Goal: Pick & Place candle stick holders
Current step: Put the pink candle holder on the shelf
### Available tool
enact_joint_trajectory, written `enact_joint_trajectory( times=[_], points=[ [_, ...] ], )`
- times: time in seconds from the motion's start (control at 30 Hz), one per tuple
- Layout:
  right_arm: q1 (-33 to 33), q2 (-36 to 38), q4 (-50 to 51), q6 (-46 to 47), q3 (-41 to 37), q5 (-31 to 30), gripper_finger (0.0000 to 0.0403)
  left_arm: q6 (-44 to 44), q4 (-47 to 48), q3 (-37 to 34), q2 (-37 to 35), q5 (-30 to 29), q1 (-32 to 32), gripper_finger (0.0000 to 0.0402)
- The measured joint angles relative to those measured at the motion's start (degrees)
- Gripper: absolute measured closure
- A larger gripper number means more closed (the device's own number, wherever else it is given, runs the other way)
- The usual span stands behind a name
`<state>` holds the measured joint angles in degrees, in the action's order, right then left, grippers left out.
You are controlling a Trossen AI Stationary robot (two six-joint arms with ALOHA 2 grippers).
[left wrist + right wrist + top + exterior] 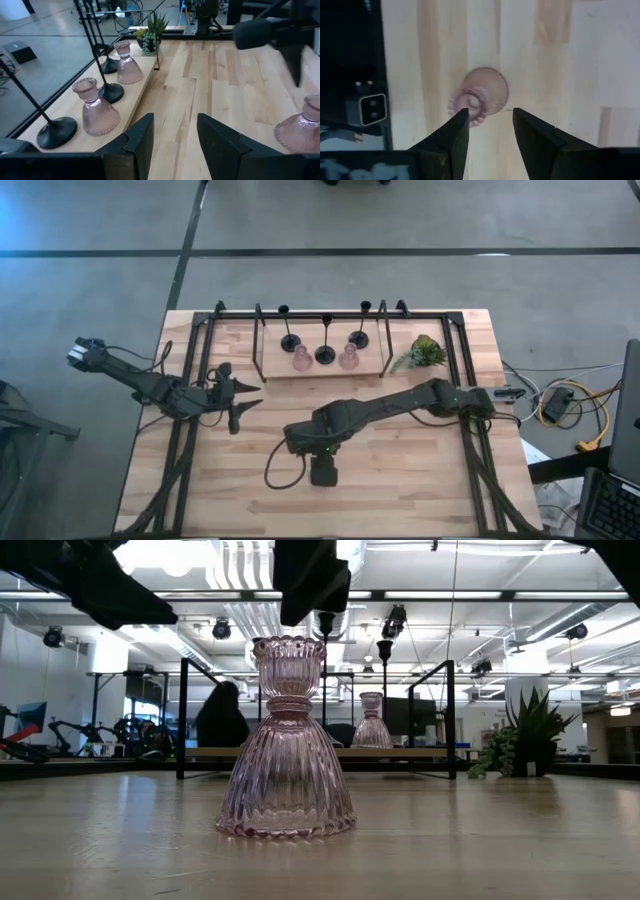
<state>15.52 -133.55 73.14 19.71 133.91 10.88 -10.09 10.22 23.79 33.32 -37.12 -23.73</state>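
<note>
We count three black holders (325, 352), three pink glass holders (287, 745) and one green plant (424, 352).

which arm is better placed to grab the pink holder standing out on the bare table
Right. The right gripper hangs near and above the pink holder, fingers open but not yet lined up. The left gripper waits off to the side, pointing across the table.
</note>
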Motion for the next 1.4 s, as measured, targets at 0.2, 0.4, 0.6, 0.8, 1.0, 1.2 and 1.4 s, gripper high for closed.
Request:
enact_joint_trajectory(
  times=[0.2,0.4,0.6,0.8,1.0,1.2,1.4],
  points=[
    [0.47,-0.46,0.0,0.34,0.25,0.28,0.0274,1.04,0.25,-0.17,0.06,-0.48,0.0,0.0248],
    [0.52,-0.46,-0.14,1.34,-0.54,-0.38,0.0284,0.78,0.19,-0.2,0.07,-0.46,0.0,0.0248],
    [0.75,-0.51,-1.72,2.57,-3.84,-0.28,0.0281,0.74,0.22,-0.22,0.07,-0.29,0.0,0.0248],
    [0.99,-0.53,-4.85,3.05,-6.68,-0.06,0.0278,0.7,0.28,-0.24,0.07,-0.26,0.0,0.0248],
    [1.16,-0.53,-6.29,4.48,-8.61,1.36,0.0287,0.65,0.38,-0.24,0.07,-0.19,0.0,0.0248],
    [1.12,-0.53,-6.99,4.76,-10.29,1.19,0.0315,0.65,0.5,-0.24,0.07,-0.11,0.0,0.0248],
    [1.08,-0.31,-7.32,2.35,-12.47,2.91,0.0378,0.66,0.52,-0.24,0.1,-0.11,0.0,0.0248]
  ],
)
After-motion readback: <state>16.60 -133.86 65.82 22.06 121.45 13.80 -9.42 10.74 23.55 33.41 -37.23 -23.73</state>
